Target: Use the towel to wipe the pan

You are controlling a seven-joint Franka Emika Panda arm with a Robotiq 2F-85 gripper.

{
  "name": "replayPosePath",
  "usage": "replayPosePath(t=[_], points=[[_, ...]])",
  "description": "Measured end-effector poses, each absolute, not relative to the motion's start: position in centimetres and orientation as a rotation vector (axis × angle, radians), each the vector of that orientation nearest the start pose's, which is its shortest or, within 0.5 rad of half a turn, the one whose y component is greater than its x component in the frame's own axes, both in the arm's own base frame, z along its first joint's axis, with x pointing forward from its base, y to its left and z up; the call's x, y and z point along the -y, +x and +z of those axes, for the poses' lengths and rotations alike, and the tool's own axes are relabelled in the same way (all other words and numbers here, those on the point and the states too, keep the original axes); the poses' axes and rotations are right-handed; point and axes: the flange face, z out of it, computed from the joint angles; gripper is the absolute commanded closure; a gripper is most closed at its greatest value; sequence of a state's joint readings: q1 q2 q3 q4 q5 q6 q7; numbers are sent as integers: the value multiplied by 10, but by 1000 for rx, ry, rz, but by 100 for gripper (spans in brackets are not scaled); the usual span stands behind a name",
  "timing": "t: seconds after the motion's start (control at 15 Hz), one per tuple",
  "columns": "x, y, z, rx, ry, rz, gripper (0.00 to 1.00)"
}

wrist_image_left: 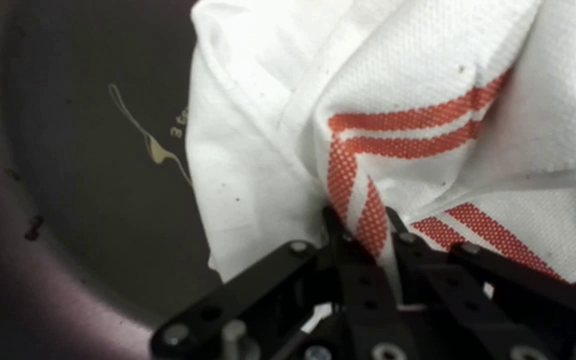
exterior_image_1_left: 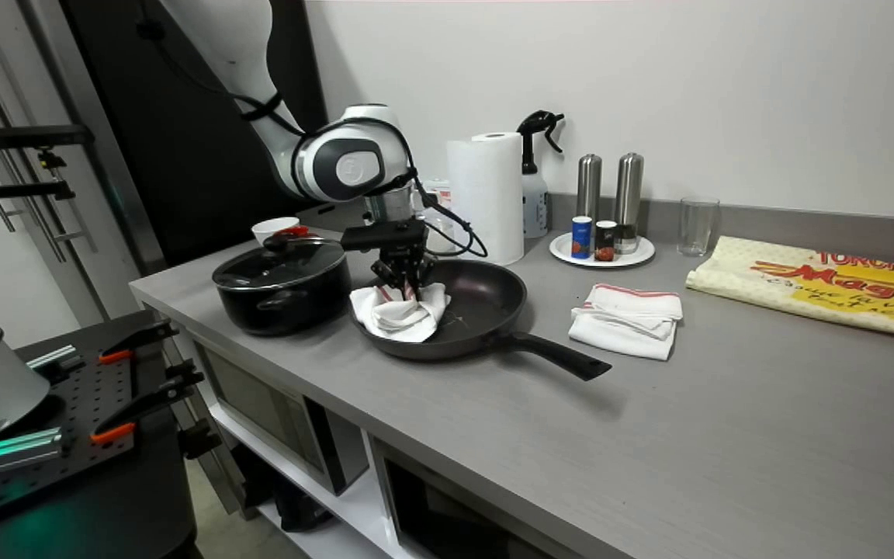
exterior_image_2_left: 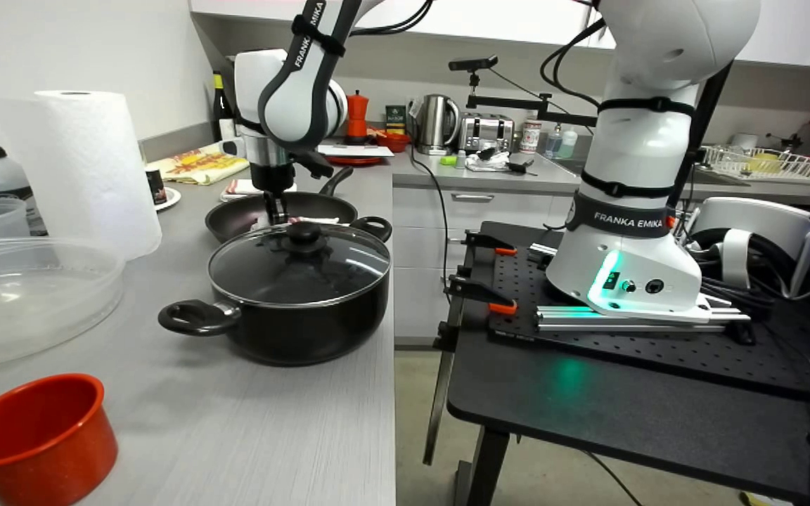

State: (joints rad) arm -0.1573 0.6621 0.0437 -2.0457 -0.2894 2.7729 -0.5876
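The towel (exterior_image_1_left: 404, 320), white with red stripes, lies bunched inside the black frying pan (exterior_image_1_left: 486, 299), at the pan's side near the lidded pot. My gripper (exterior_image_1_left: 410, 286) points down into the pan. In the wrist view the gripper (wrist_image_left: 360, 225) is shut on a striped fold of the towel (wrist_image_left: 248, 160). The pan's dark floor (wrist_image_left: 98, 210) shows to the left there, with a pale thin smear and small dark specks. In an exterior view the gripper (exterior_image_2_left: 276, 211) is over the pan (exterior_image_2_left: 226, 221), and the pot hides most of the towel (exterior_image_2_left: 320, 221).
The lidded black pot (exterior_image_1_left: 280, 287) stands beside the pan. The pan's handle (exterior_image_1_left: 559, 355) sticks out over the counter. A folded white cloth (exterior_image_1_left: 625, 322), a plate with shakers (exterior_image_1_left: 641, 252), a paper towel roll (exterior_image_1_left: 486, 198) and a yellow printed cloth (exterior_image_1_left: 827, 287) are nearby.
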Motion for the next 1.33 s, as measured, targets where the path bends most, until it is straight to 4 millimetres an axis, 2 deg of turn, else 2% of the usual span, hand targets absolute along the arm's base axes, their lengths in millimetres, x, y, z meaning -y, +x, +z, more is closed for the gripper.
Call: replayPosePath(t=[0.2,0.47,0.93,1.07,1.33], points=[[77,589,117,995,-3128,-120,98],[94,594,117,822,-3214,-202,98],[139,615,115,509,-3354,-341,98],[143,618,115,476,-3368,-350,98],[133,621,117,497,-3364,-369,98]])
